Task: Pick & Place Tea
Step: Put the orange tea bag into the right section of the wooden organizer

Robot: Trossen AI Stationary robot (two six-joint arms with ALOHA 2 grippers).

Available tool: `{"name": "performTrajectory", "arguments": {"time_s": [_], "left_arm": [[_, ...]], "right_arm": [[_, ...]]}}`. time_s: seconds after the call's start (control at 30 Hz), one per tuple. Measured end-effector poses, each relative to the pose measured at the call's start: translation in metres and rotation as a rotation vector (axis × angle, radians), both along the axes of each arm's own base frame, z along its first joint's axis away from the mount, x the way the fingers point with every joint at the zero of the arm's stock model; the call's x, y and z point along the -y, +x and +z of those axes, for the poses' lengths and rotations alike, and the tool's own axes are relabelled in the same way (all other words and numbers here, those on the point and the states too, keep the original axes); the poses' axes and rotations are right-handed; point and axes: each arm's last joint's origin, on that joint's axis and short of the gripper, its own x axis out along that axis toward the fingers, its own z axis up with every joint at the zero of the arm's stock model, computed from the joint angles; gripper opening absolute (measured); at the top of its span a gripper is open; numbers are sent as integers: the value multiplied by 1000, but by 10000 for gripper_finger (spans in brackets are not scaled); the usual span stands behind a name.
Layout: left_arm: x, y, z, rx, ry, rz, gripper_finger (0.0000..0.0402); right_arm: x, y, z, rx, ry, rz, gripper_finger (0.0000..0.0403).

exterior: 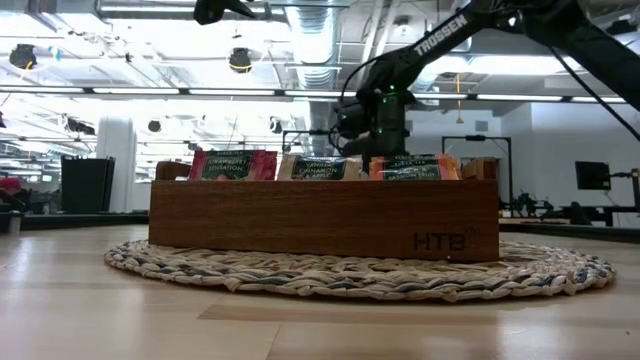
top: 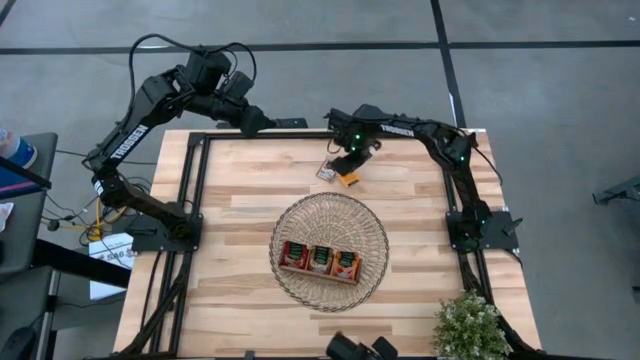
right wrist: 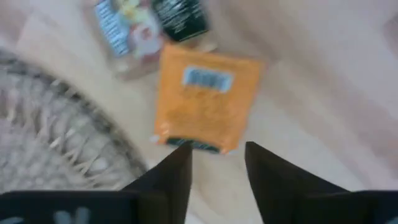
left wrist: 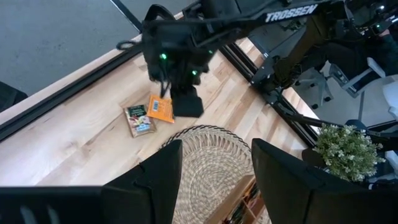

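Orange tea sachet lies flat on the far table beside a pale one, beyond the wicker basket. Your right gripper hangs over its edge, jaws apart; it looks light, thin, slippery, so pinch that edge.

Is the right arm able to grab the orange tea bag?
Probably yes. The right tool hovers just above the orange tea bag, fingers apart, and nothing lies between them. The pale bag sits beside it, not on it.

Right gripper over orange sachet, beside wicker basket.
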Motion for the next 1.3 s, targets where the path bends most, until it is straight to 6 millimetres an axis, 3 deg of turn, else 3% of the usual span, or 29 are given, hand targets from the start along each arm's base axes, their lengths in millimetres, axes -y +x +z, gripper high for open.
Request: {"name": "performTrajectory", "arguments": {"time_s": [0.27,0.4,0.77,1.3], "left_arm": [[0,0,0,1,-7,5,185],[0,0,0,3,-13,9,185],[0,0,0,7,-25,10,185],[0,0,0,9,-26,2,185]], "right_arm": [[0,3,-7,-3,-7,16,250],[-6,6,-10,-16,-33,34,285],[-12,10,-33,-88,17,77,291],[-15,6,-44,-105,23,76,290]]}}
